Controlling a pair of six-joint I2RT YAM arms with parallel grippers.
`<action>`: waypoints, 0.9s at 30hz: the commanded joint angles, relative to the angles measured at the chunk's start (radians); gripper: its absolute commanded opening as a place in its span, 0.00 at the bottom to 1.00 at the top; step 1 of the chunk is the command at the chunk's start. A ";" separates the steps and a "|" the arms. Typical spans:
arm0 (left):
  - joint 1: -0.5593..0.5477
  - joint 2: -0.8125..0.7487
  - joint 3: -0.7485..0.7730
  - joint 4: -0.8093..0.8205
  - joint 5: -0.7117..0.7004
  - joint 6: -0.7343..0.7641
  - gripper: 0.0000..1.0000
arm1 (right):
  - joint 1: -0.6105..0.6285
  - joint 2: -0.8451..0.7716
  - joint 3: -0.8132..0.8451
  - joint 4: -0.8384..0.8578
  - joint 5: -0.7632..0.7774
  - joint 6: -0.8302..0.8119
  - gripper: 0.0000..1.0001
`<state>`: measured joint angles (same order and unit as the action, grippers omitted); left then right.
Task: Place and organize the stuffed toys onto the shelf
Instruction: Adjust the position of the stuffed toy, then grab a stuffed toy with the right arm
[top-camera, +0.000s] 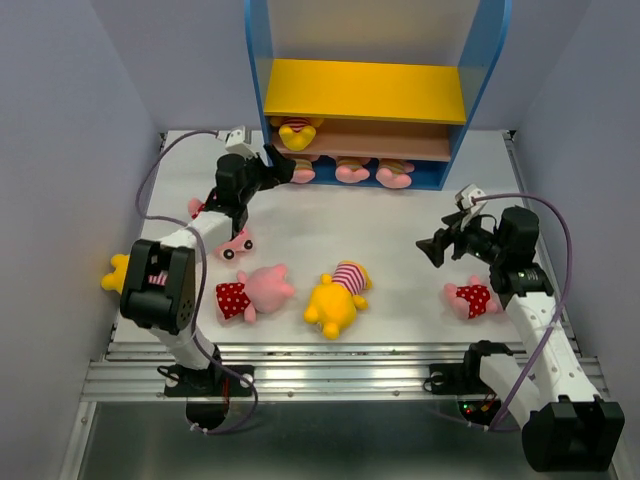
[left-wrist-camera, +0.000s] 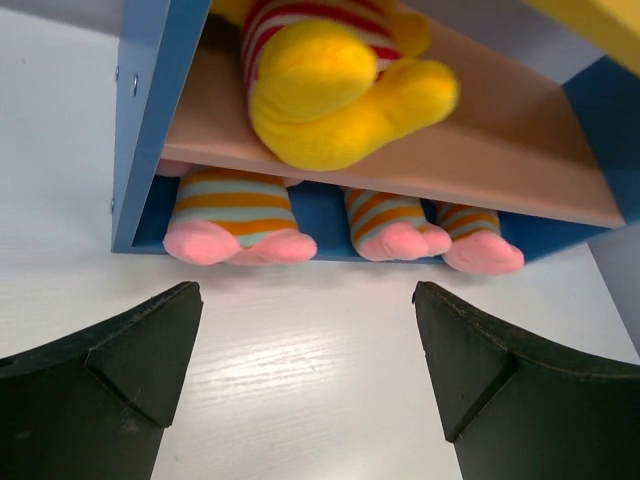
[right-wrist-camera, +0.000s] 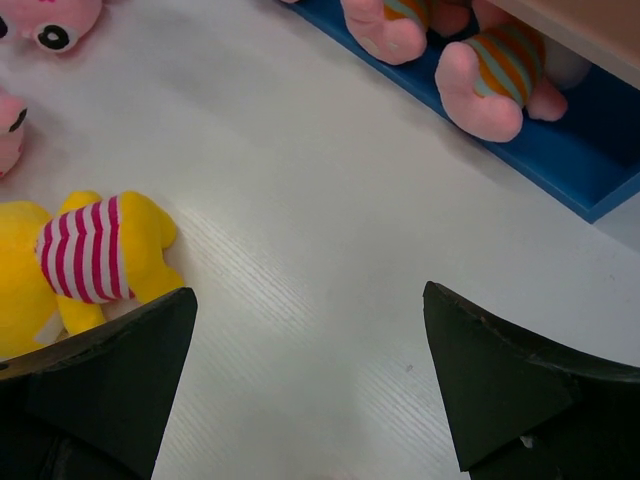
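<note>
Pulling straight back and level seems my best exit — my left gripper (left-wrist-camera: 308, 300) gapes empty facing the shelf (left-wrist-camera: 140, 120), the yellow bear (left-wrist-camera: 330, 90) seated on its brown middle board (left-wrist-camera: 520, 160) — no brushing its feet.

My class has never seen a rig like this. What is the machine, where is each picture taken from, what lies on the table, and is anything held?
Two robot arms are bolted to the table, each with a two-finger gripper. One picture looks down from above; the other two come from cameras on the wrists. The left gripper faces the shelf, where a yellow bear lies on the brown board and three striped pigs on the base. More plush toys lie on the table. The right gripper hovers near them. Both are open, holding nothing.
</note>
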<state>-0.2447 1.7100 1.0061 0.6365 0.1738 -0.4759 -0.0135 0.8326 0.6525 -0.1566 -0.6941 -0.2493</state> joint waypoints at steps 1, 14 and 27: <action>0.005 -0.237 -0.040 -0.069 0.046 0.121 0.99 | -0.006 0.020 -0.002 -0.055 -0.131 -0.091 1.00; 0.012 -0.834 -0.167 -0.559 -0.019 0.339 0.99 | 0.032 0.318 0.278 -0.748 -0.445 -0.761 1.00; 0.013 -1.170 -0.408 -0.520 -0.125 0.430 0.99 | 0.482 0.534 0.420 -0.657 -0.206 -0.901 1.00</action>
<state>-0.2382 0.5514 0.5949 0.0719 0.1013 -0.0971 0.3649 1.3453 1.0008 -0.8894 -0.9726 -1.1141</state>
